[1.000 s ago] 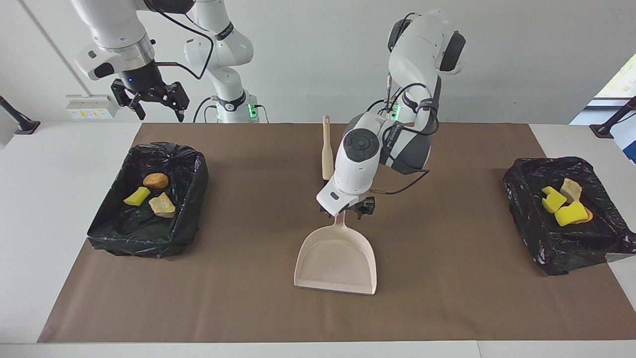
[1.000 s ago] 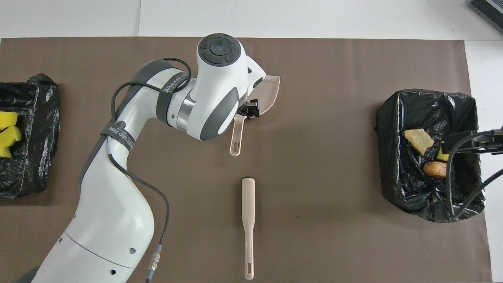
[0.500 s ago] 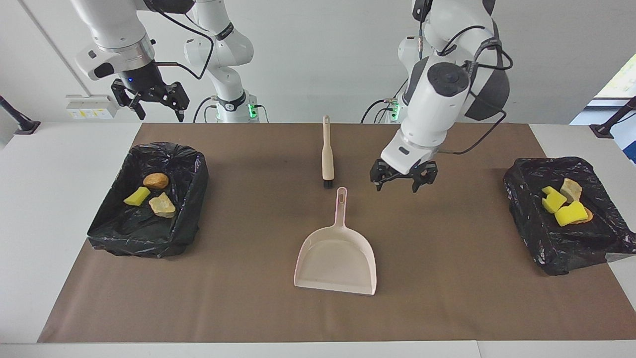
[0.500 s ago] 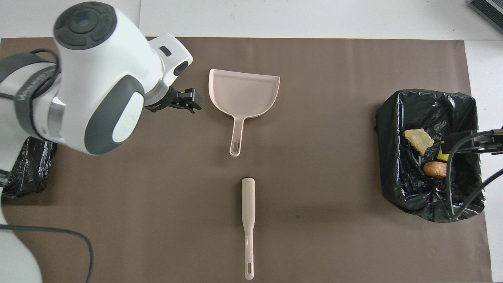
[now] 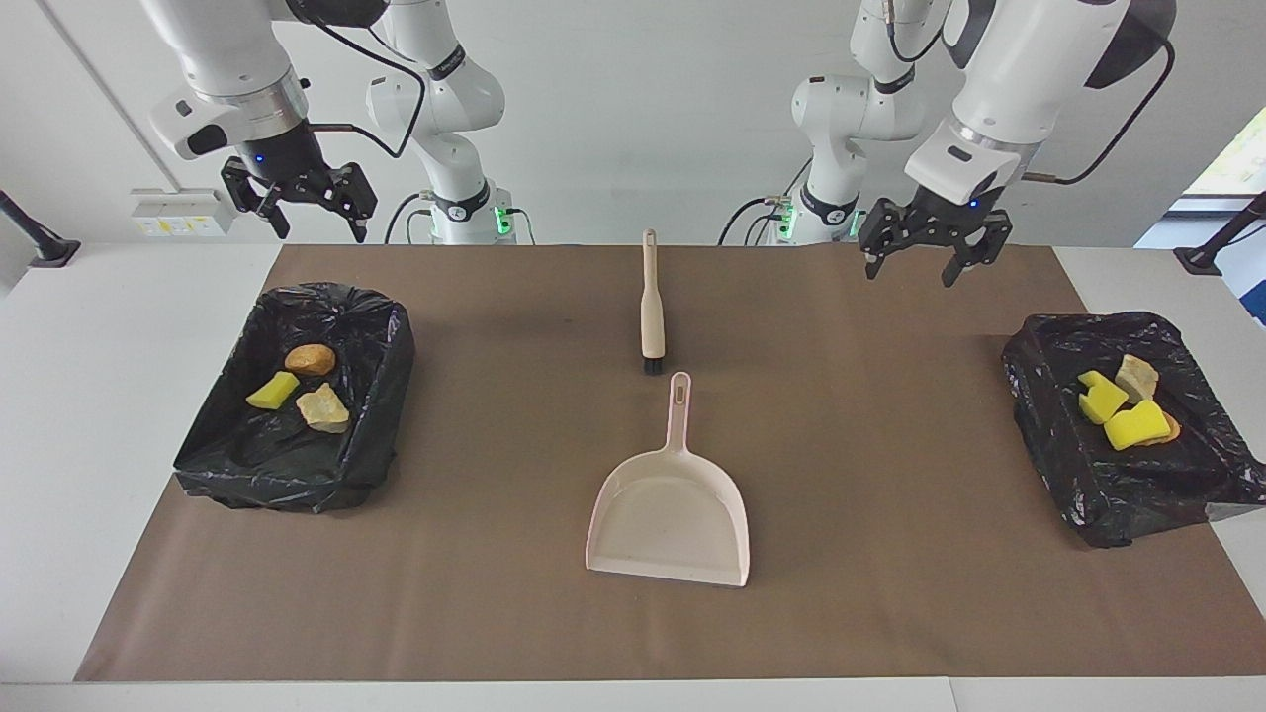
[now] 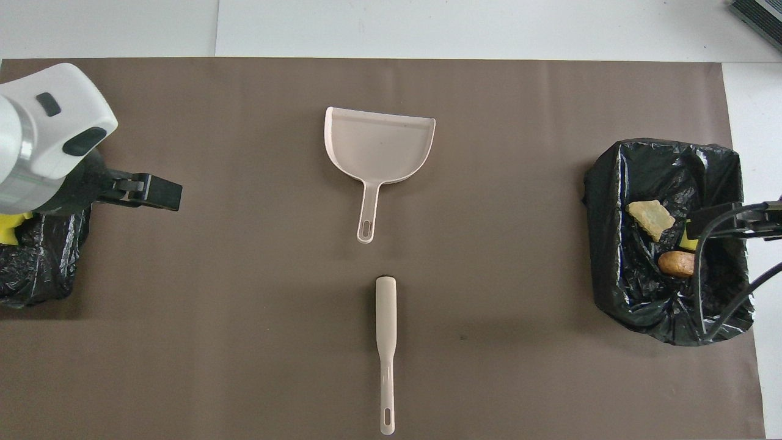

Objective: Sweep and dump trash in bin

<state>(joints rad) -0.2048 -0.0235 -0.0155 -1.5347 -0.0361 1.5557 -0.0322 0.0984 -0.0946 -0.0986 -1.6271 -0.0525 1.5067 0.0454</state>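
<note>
The trash lies in two black-lined bins. The bin (image 5: 388, 348) at the right arm's end holds a brown chunk (image 5: 311, 359), a yellow sponge piece (image 5: 272, 391) and a tan chunk (image 5: 322, 407). The bin (image 5: 1048, 420) at the left arm's end holds yellow sponge pieces (image 5: 1133, 425) and a tan chunk (image 5: 1135, 376). The pale pink dustpan (image 5: 670, 514) lies empty mid-mat. The beige brush (image 5: 651, 302) lies beside its handle, nearer the robots. My left gripper (image 5: 932, 259) is open and empty, raised over the mat's edge. My right gripper (image 5: 297, 213) waits open above the table.
A brown mat (image 5: 495, 593) covers the table's middle. In the overhead view the dustpan (image 6: 379, 143) and brush (image 6: 386, 342) lie in line, and the left gripper (image 6: 149, 191) hangs beside the bin (image 6: 36, 275) at its end.
My left gripper has let go of the dustpan's handle, risen and swung toward the left arm's end of the table. The dustpan stays flat on the mat. The right arm has not moved.
</note>
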